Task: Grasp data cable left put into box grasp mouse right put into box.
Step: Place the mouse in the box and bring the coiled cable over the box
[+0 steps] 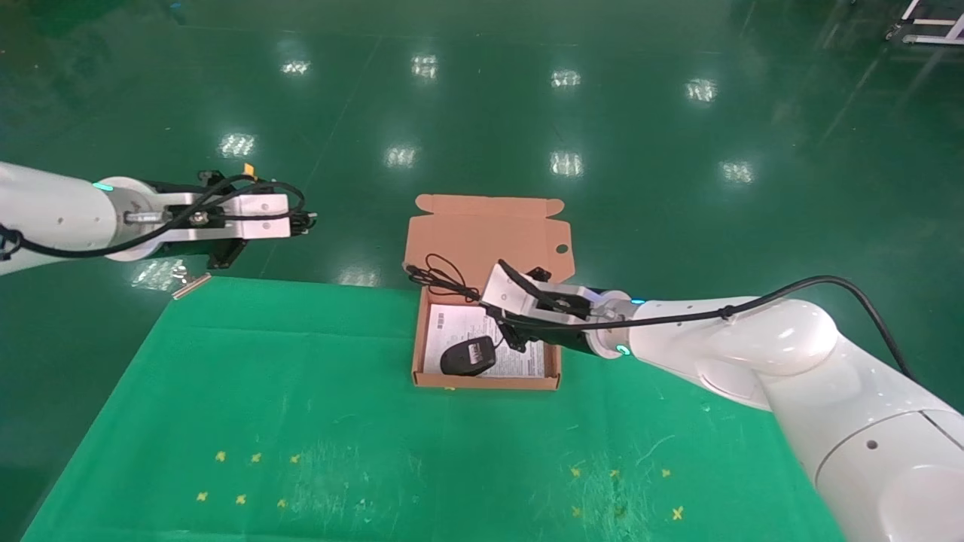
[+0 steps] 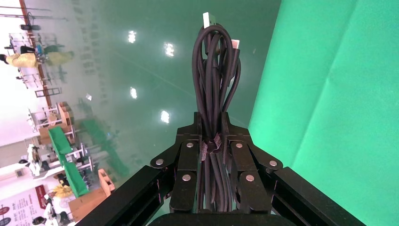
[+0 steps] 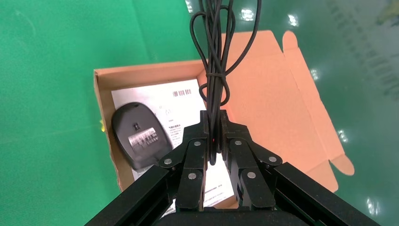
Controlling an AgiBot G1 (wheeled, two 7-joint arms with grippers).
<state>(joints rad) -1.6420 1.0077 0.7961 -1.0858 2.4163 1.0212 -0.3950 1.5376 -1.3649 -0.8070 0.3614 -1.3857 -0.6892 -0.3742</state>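
**Mouse in the box, its cord not yet dropped; data cable held off to the side**

The right end effector (image 1: 503, 310) hangs over the box (image 1: 555, 370), at about one o'clock from the mouse (image 1: 468, 356), with its fingers (image 3: 203, 141) pinched narrow on the mouse's thin cord (image 3: 214, 61). The mouse itself lies belly-up on the white printed sheet (image 1: 452, 324) in the near-left part of the box. The gathered loops of cord trail from the grip toward ten o'clock, partly over the open lid flap (image 1: 482, 229).

To my eye the step in hand is finishing the mouse: the body is in, the cord is not. Doing it well means bringing the loops back over the white sheet before letting go, low enough that they settle inside the walls and not across the hinge or rim. A release from here would likely leave cord draped on the flap.

The left end effector (image 2: 211, 136) is raised well away at ten o'clock from the box, beyond the far-left edge of the green worktop (image 1: 301, 406). It is clamped on the data cable (image 2: 214, 70), a thick black bundle with silver plugs at its free end. That still has to travel to the box, best once the right arm is clear.

Count: one box, one mouse with one cord, one data cable bundle, one printed sheet, two end effectors.
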